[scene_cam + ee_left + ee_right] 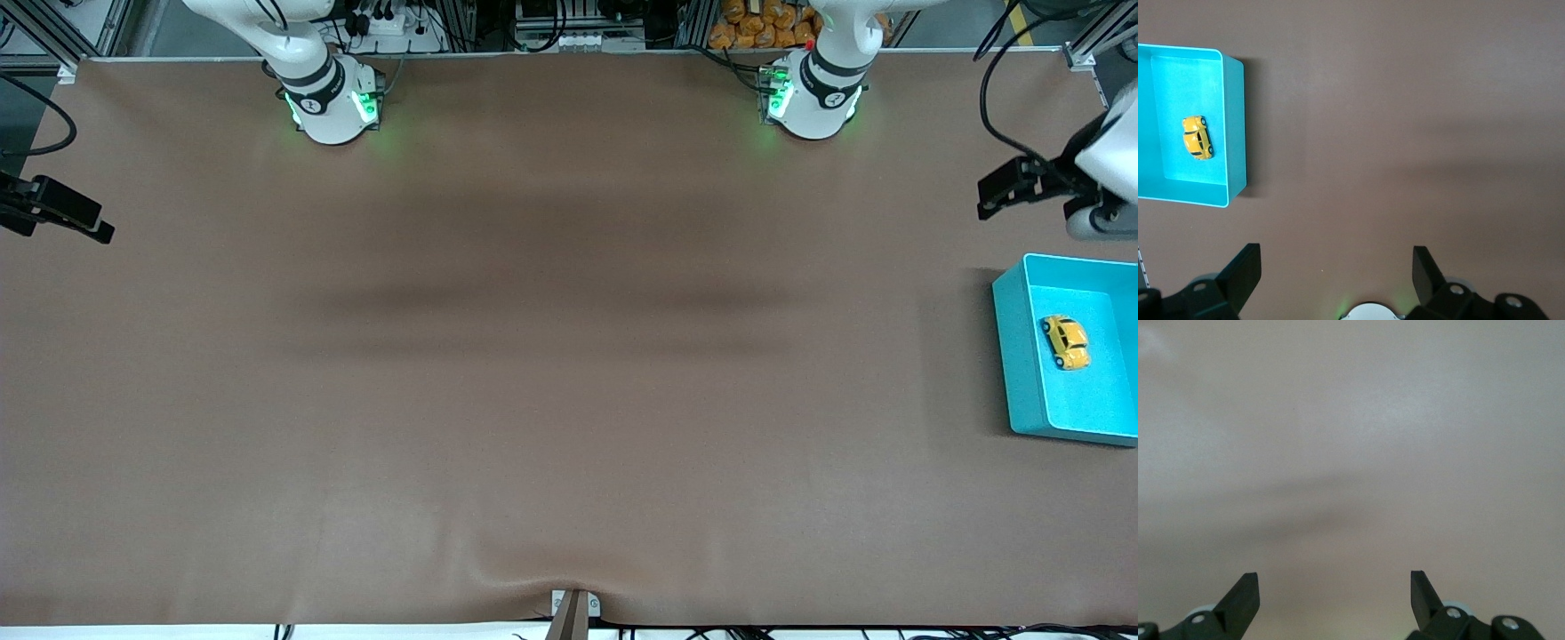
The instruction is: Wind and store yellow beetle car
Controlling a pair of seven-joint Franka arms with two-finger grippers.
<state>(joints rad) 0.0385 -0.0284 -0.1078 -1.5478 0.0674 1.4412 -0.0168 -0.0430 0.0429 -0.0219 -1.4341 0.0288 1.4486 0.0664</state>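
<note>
The yellow beetle car (1065, 341) lies on the floor of a teal bin (1007, 356) at the left arm's end of the table. In the left wrist view the car (1197, 137) rests inside the bin (1235, 127), well away from my fingers. My left gripper (989, 197) hangs open in the air above the bare table just beside the bin, nothing between its fingers (1245, 270). My right gripper (84, 220) hangs open at the right arm's end of the table, over bare brown cover (1351, 453), with nothing in it.
A brown cover (551, 356) spans the whole table. The two arm bases (331, 102) stand along the table edge farthest from the front camera. A small clamp (573, 609) sits at the edge nearest the front camera.
</note>
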